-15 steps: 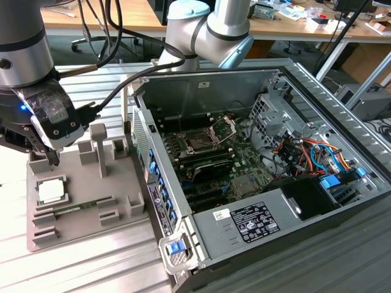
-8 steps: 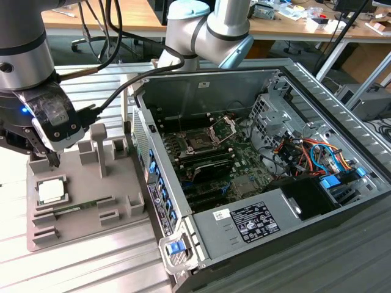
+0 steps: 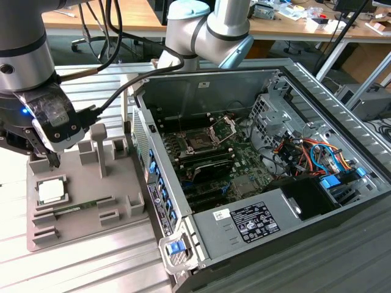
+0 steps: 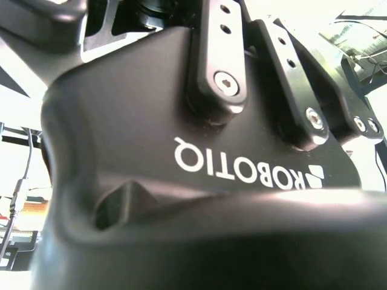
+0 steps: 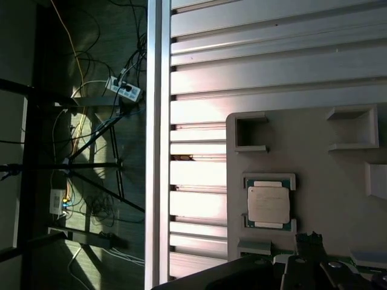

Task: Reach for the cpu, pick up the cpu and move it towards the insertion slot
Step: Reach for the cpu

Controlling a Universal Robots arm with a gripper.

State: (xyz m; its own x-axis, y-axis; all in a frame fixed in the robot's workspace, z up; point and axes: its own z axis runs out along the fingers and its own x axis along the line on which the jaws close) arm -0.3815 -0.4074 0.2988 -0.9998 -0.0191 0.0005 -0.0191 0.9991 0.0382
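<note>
Nearest, at the exterior view's left: grey tray (image 3: 85, 210) on a ribbed metal table (image 3: 91, 262), with raised grey blocks and posts moulded on it.

Item, the cpu (image 3: 51, 190): small thin square with a silvery-white top and green rim. It lies flat in a shallow framed pocket of the tray. In the first wrist view the cpu (image 5: 268, 204) shows a green edge at two of its sides.

Just above and behind it, the gripper (image 3: 52, 160) hangs clear of the chip without touching it. How far the claw stands open cannot be told; the chip is not in its hold.

An upright post (image 3: 98, 146) of the tray stands just right of the gripper. Bare table shows left of the tray and on its near side.

Farther right: open computer case (image 3: 275, 152), its near wall rising between tray and board. Within, on the green board, the insertion slot (image 3: 199, 143) has a dark centre and its metal frame tilted up. Black memory slots (image 3: 208, 168) lie just nearer.

Farthest: the arm's grey and blue joints (image 3: 214, 24), with wooden desks (image 3: 122, 15) behind.
</note>
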